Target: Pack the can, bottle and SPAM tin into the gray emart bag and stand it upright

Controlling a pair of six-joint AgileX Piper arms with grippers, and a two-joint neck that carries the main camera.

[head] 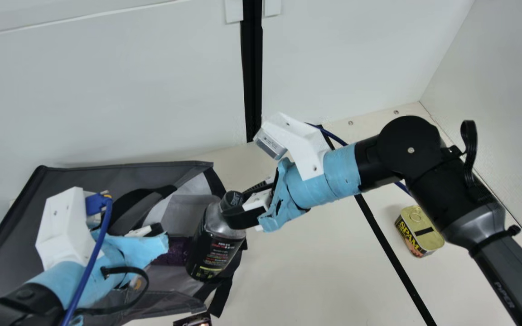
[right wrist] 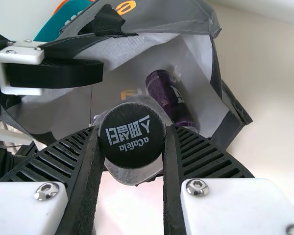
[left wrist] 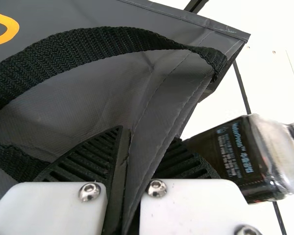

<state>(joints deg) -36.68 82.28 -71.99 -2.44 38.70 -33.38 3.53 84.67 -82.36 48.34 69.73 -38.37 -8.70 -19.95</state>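
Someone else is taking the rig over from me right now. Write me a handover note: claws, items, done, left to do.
Left claw: closed on the edge of the bag at its open mouth.
Right claw: gripping the bottle by its neck, held at the bag's mouth.
Can: lying inside the bag.
SPAM: on the table, past the black line, on the right arm's side.
Done: can packed.
Left: bottle in, SPAM in, then stand the bag up; it lies on its side.
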